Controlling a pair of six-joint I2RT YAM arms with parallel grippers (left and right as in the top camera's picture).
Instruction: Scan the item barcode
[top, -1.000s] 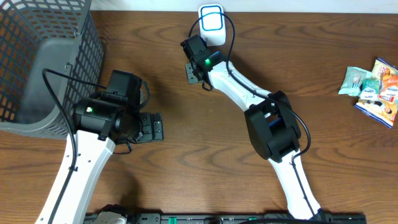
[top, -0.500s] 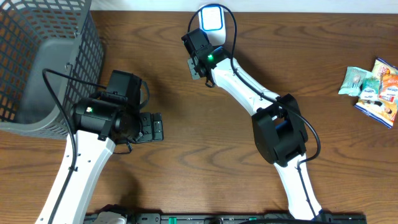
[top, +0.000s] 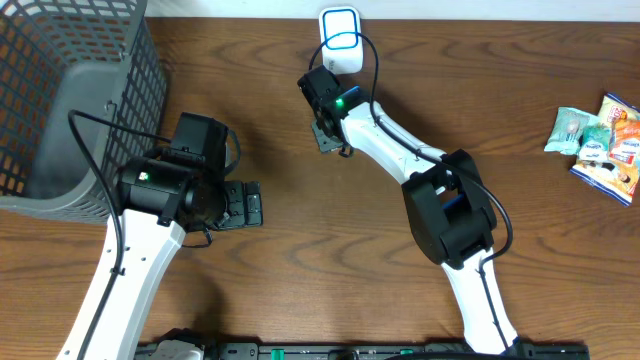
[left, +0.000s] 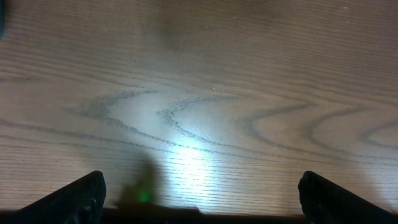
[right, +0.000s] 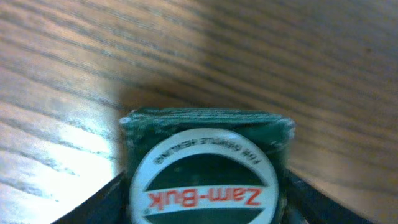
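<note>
Seeing the green tin (right: 205, 168) sitting between the tips of the right pincer (right: 204, 193) near the white scanner (top: 340, 27), honestly can't tell if clamped or let go, with the left pincer (left: 200, 196) gaping over the surface (left: 249, 93).

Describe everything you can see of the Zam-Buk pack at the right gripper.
The Zam-Buk pack is a dark green package with a slightly ragged top edge. Its face carries a round white-and-green label with red "Zam-Buk" lettering, upside down in the right wrist view. It sits between the fingers of the right gripper, with the wooden table behind it. Whether they clamp it is unclear. Its lower part is out of frame.
</note>
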